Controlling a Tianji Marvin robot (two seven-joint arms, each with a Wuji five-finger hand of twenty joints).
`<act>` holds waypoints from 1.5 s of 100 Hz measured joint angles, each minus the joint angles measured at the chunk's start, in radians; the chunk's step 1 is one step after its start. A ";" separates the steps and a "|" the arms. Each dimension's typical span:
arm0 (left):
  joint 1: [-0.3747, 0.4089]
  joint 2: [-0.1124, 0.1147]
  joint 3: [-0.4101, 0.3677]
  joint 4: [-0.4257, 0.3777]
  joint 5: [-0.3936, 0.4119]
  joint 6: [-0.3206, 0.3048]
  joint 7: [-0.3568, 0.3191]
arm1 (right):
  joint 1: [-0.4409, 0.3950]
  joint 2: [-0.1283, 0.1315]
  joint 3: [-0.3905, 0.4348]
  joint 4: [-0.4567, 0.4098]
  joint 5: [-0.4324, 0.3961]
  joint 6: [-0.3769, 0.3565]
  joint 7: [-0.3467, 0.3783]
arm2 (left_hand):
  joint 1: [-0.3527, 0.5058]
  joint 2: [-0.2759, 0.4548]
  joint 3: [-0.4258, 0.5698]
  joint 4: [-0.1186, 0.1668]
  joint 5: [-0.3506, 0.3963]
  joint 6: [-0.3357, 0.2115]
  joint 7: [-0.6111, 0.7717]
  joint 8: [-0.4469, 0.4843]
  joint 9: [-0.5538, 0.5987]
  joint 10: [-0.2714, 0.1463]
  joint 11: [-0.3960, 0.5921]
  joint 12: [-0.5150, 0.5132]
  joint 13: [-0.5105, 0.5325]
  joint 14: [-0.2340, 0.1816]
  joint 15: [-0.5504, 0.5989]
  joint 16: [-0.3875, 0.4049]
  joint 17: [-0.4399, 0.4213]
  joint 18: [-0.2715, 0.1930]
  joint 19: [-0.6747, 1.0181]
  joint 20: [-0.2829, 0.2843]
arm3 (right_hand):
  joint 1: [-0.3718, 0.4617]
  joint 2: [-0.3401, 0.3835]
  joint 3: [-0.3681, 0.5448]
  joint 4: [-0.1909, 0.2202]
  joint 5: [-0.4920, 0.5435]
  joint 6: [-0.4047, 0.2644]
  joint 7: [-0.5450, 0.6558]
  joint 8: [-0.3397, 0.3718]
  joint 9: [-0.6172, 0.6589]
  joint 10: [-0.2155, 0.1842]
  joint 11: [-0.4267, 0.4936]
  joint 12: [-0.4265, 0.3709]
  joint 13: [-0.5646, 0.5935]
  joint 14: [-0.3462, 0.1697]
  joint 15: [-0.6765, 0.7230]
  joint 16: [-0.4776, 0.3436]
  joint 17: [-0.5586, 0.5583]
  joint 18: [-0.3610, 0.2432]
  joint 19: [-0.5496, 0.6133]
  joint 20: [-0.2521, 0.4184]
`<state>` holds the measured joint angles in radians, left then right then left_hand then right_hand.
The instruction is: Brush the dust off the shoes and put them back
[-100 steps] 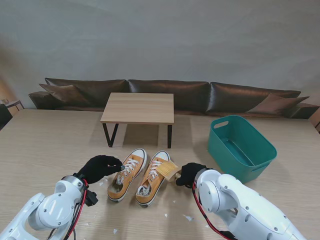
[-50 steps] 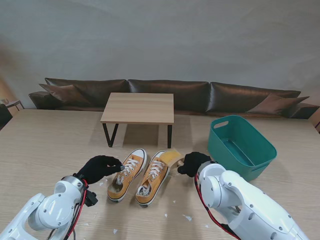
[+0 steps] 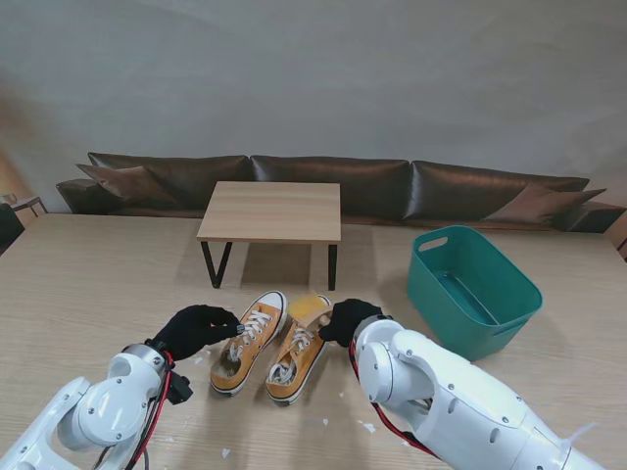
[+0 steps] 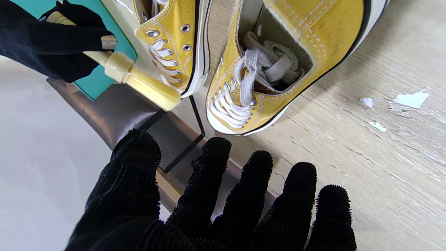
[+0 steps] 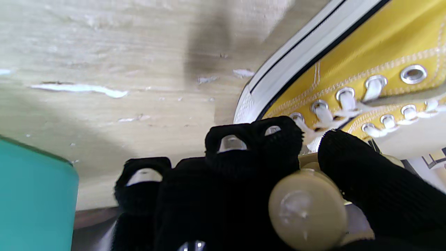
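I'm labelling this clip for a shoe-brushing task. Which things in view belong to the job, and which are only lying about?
Part of the job:
- left shoe
- right shoe
- brush, held in the right hand
- left hand, open, fingers beside the left shoe
- white scraps on the table, possibly the dust

Lying about:
- teal basin
- small wooden bench
- brown sofa

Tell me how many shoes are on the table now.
2. The left shoe lies beside the left hand; the right shoe lies next to it, its toe under the right hand holding the brush.
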<state>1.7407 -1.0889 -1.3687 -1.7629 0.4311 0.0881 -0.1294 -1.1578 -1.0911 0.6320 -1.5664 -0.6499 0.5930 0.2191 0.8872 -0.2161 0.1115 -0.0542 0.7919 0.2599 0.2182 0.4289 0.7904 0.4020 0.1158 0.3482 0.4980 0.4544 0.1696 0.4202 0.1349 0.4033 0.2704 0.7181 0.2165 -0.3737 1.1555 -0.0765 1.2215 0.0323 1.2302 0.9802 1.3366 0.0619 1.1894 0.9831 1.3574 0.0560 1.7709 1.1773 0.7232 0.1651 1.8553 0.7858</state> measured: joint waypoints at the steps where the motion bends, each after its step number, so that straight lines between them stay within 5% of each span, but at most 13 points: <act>1: 0.000 0.000 0.000 0.000 0.000 0.000 0.000 | 0.001 0.000 -0.002 0.002 0.001 0.000 0.001 | 0.000 0.000 0.000 0.000 0.000 0.000 0.000 0.000 0.000 0.000 0.000 0.000 0.000 0.000 0.000 0.000 0.000 0.000 0.000 0.000 | 0.000 0.000 0.000 0.000 0.000 0.000 0.000 0.000 0.000 0.000 0.000 0.000 0.000 0.000 0.000 0.000 0.000 0.000 0.000 0.000; 29: 0.000 -0.001 0.000 0.002 0.002 -0.003 0.008 | 0.002 0.007 -0.006 0.031 0.011 -0.034 0.061 | 0.000 0.000 0.000 0.000 0.000 0.000 0.000 0.000 0.000 0.000 0.000 0.000 0.000 0.000 0.000 0.000 0.000 0.000 0.000 0.000 | 0.000 0.000 0.000 0.000 0.000 0.000 0.000 0.000 0.000 0.000 0.000 0.000 0.000 0.000 0.000 0.000 0.000 0.000 0.000 0.000; 101: 0.017 -0.011 -0.016 0.013 0.034 -0.049 0.076 | -0.181 0.070 0.241 -0.079 -0.127 -0.191 0.237 | 0.000 0.000 0.000 0.000 -0.030 0.000 -0.019 -0.006 -0.043 -0.003 -0.006 0.001 -0.033 -0.007 -0.016 0.008 -0.025 0.000 -0.012 0.000 | 0.000 0.000 0.000 0.000 0.000 0.000 -0.008 0.002 0.000 0.000 0.000 0.000 0.000 0.000 0.000 -0.001 0.000 0.000 0.000 -0.001; 125: 0.022 -0.012 -0.018 0.012 0.032 -0.046 0.082 | -0.200 0.074 0.260 -0.166 -0.146 -0.158 0.212 | 0.000 0.000 0.000 0.000 -0.030 0.000 -0.019 -0.006 -0.043 -0.003 -0.006 0.001 -0.033 -0.007 -0.017 0.008 -0.025 0.000 -0.012 0.000 | 0.000 0.000 0.000 0.000 0.001 0.000 -0.008 0.002 0.000 0.000 0.000 0.000 0.000 0.000 0.000 -0.001 0.000 0.000 0.000 -0.001; 150: 0.022 -0.012 -0.017 0.012 0.032 -0.046 0.082 | -0.122 0.061 0.139 -0.172 -0.078 -0.079 0.116 | 0.000 0.000 0.000 0.000 -0.032 0.000 -0.019 -0.006 -0.055 -0.003 -0.006 0.000 -0.033 -0.007 -0.017 0.003 -0.025 0.000 -0.012 0.000 | 0.000 0.000 0.000 0.000 0.001 0.000 -0.008 0.002 0.000 0.000 0.000 0.000 0.000 0.000 0.000 -0.001 0.000 0.000 0.000 -0.001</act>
<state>1.7627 -1.1012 -1.3854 -1.7509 0.4627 0.0422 -0.0476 -1.2796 -1.0299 0.7714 -1.7388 -0.7280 0.5137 0.3351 0.8871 -0.2161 0.1114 -0.0542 0.7596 0.2599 0.1988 0.4232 0.7359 0.3990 0.1093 0.3485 0.4647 0.4474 0.1523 0.4234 0.1094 0.4034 0.2586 0.7186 0.2167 -0.3734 1.1555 -0.0765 1.2221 0.0323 1.2226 0.9826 1.3366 0.0620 1.1895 0.9831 1.3574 0.0560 1.7709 1.1763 0.7232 0.1651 1.8557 0.7846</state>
